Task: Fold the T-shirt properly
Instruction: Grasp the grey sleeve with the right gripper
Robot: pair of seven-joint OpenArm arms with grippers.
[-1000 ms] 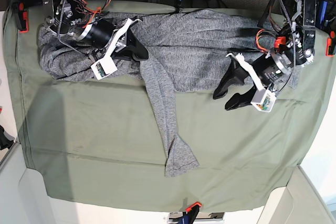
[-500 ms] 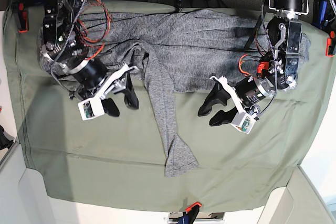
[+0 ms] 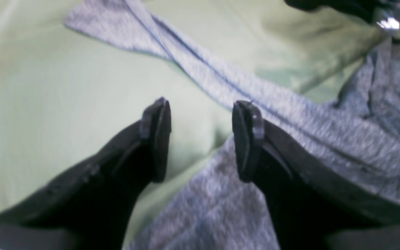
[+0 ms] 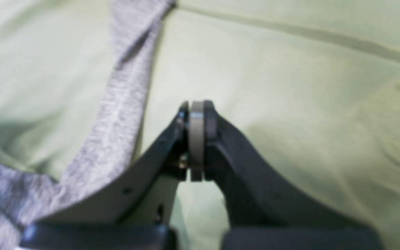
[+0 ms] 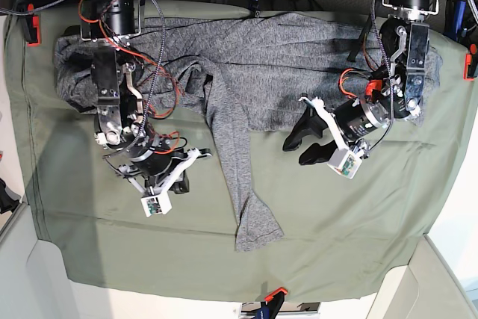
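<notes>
The T-shirt point(image 5: 276, 72) lies spread across the far half of the olive-green table cloth point(image 5: 358, 222), wrinkled and bunched at its far-left end. One long narrow strip of it runs from the middle of the shirt toward the near edge, ending in a flared tip.

My left gripper point(image 5: 299, 147) hangs just over the shirt's near hem, right of that strip, its jaws spread apart and holding nothing. In the left wrist view one fingertip point(image 3: 247, 139) sits above grey knit, the other above bare cloth.

My right gripper point(image 5: 181, 181) is over bare cloth, just left of the strip, clenched tight with nothing between its pads point(image 4: 196, 139). The strip passes beside it without touching.
</notes>
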